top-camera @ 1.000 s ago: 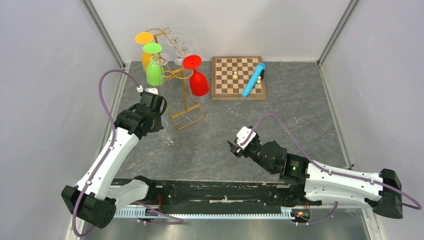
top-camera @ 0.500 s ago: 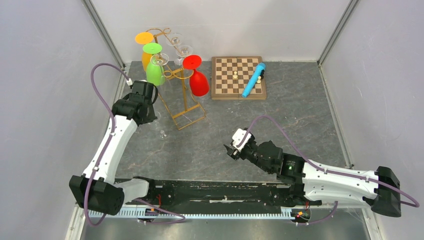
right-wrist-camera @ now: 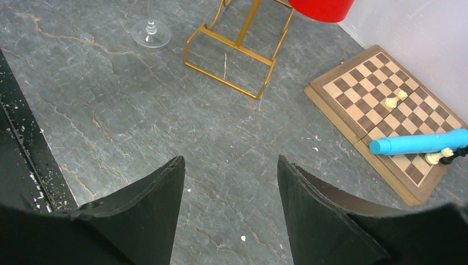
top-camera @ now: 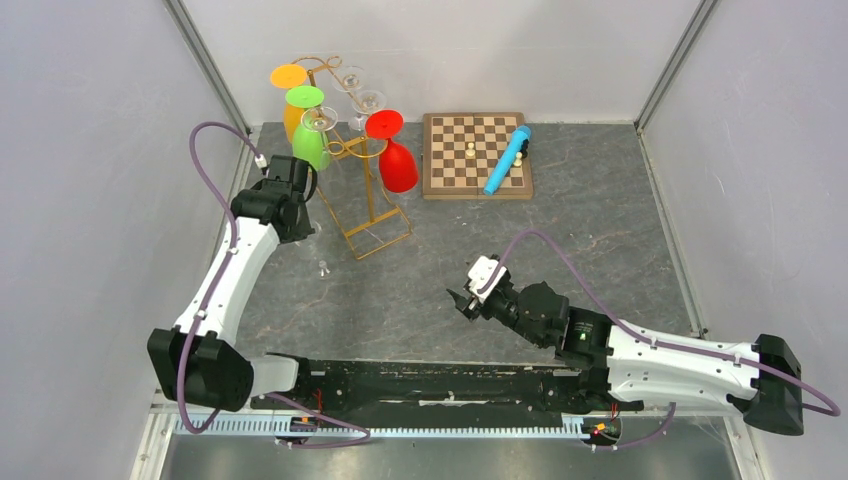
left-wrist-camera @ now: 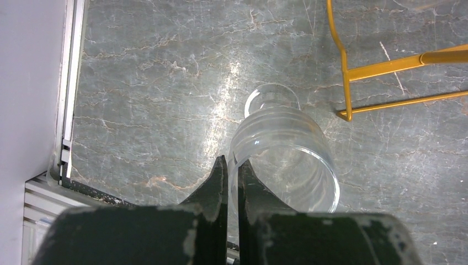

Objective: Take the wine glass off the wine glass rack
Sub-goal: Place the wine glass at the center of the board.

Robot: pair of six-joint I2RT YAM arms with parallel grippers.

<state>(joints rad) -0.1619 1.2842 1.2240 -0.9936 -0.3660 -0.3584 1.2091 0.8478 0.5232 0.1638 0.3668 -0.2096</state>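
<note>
Operator, your left gripper pinches the clear stemmed wine glass beside the gold wire rack; right gripper gapes.

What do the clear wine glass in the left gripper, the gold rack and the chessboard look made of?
Wine glass: transparent, glossy, with a smooth bowl; the table veins show through it. Glass or clear plastic, can't tell.
Rack: thin bent wire in a gold finish with glints, likely coated metal.
Chessboard: looks wooden, with a brown frame and matte light and dark squares.
</note>
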